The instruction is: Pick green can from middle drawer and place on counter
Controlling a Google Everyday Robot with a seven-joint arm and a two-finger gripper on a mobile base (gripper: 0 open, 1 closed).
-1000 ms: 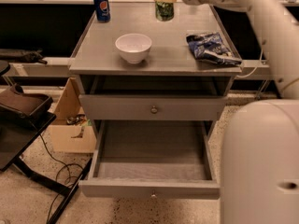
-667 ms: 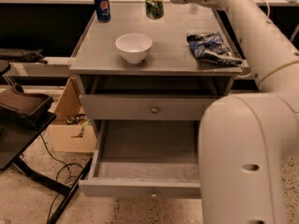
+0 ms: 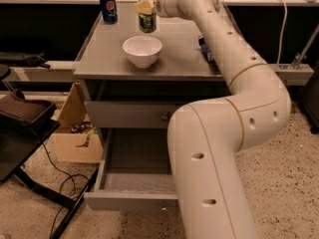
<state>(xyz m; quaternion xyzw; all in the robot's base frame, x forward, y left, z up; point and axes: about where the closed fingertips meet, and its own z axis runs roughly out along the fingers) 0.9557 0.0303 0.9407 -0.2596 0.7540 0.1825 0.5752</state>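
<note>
The green can [image 3: 147, 20] stands upright at the back middle of the counter [image 3: 174, 61], its base at or just above the surface. My gripper [image 3: 145, 6] comes in from the right and is shut on the can's top, its yellowish fingers [image 3: 144, 6] covering the rim. The middle drawer [image 3: 130, 200] is pulled open below, and its grey floor holds nothing where it shows. My arm crosses in front of the drawer's right half and hides it.
A blue Pepsi can [image 3: 108, 6] stands at the counter's back left. A white bowl [image 3: 142, 50] sits in front of the green can. A blue bag [image 3: 205, 49] lies on the right, mostly behind my arm. The upper drawer [image 3: 124, 114] is closed. A cardboard box [image 3: 75, 138] and a black stand [image 3: 25, 118] are on the left.
My gripper has carried the green can leftward and lower, closer to the Pepsi can. My arm now covers more of the cabinet's right side.
</note>
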